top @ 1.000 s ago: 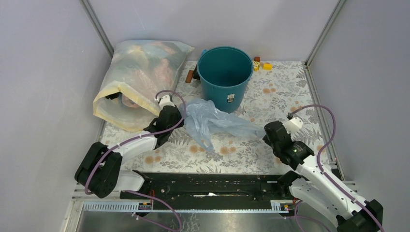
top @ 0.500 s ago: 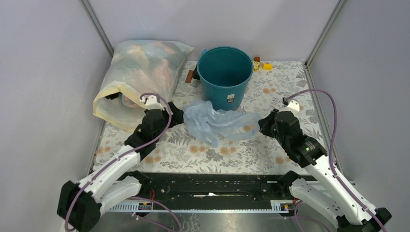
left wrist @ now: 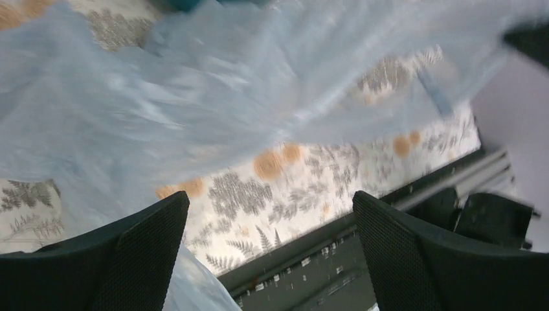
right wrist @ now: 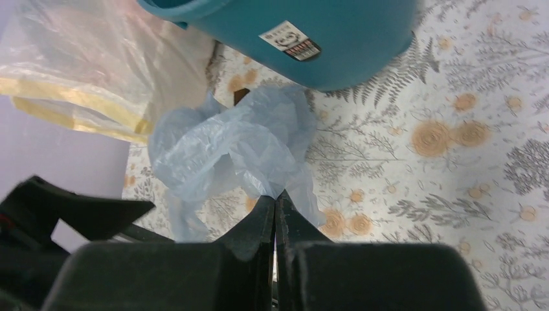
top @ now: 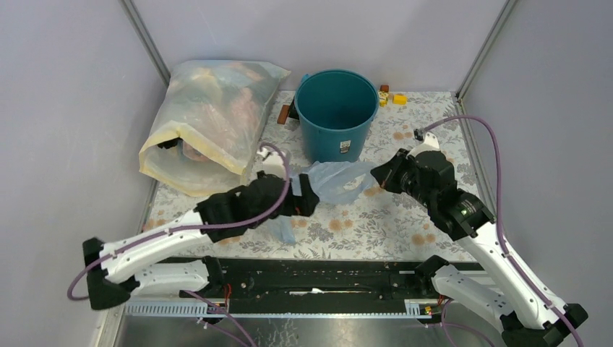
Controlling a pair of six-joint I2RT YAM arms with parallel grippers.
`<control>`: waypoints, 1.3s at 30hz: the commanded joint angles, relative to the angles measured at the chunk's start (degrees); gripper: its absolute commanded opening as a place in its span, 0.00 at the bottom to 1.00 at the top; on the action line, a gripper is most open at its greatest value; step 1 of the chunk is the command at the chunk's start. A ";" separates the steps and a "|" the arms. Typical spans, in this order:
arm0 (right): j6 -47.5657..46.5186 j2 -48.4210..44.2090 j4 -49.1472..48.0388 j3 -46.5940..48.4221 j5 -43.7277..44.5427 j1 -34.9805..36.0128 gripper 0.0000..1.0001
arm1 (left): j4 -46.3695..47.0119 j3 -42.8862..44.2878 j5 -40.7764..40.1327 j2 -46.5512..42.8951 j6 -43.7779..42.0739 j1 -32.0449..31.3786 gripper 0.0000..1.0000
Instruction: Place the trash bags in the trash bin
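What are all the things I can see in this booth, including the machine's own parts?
trash bag: one, translucent pale blue, crumpled on the table in front of the bin
trash bin: one, teal bucket with a white label, upright at the far middle, nothing visible inside
sack: one, yellowish clear plastic with colourful contents, far left
small blocks: three or so, yellow and brown, far edge right of the bin
brown object: one, partly hidden, just left of the bin
table: one, floral-patterned cover, under everything
left gripper: one, black fingers, open, at the bag's left side
right gripper: one, black, shut on the bag's right end
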State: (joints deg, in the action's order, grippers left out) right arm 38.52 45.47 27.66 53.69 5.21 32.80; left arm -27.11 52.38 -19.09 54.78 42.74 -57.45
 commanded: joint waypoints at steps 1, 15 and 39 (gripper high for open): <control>-1.08 2.35 -2.55 4.14 -3.56 0.22 0.00 | -18.27 13.76 -17.17 7.50 6.87 -11.57 0.99; -0.99 1.61 -3.44 1.22 -2.49 0.18 0.00 | -47.45 17.06 -31.36 23.59 37.89 -30.18 0.99; -0.47 1.46 -4.44 -1.70 -3.46 0.17 0.00 | 0.48 -5.80 -25.28 24.04 38.16 -32.57 0.90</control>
State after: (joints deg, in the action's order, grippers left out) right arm 38.39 47.55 24.93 51.77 1.91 32.80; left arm -28.64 43.99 -41.08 75.70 76.31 -89.86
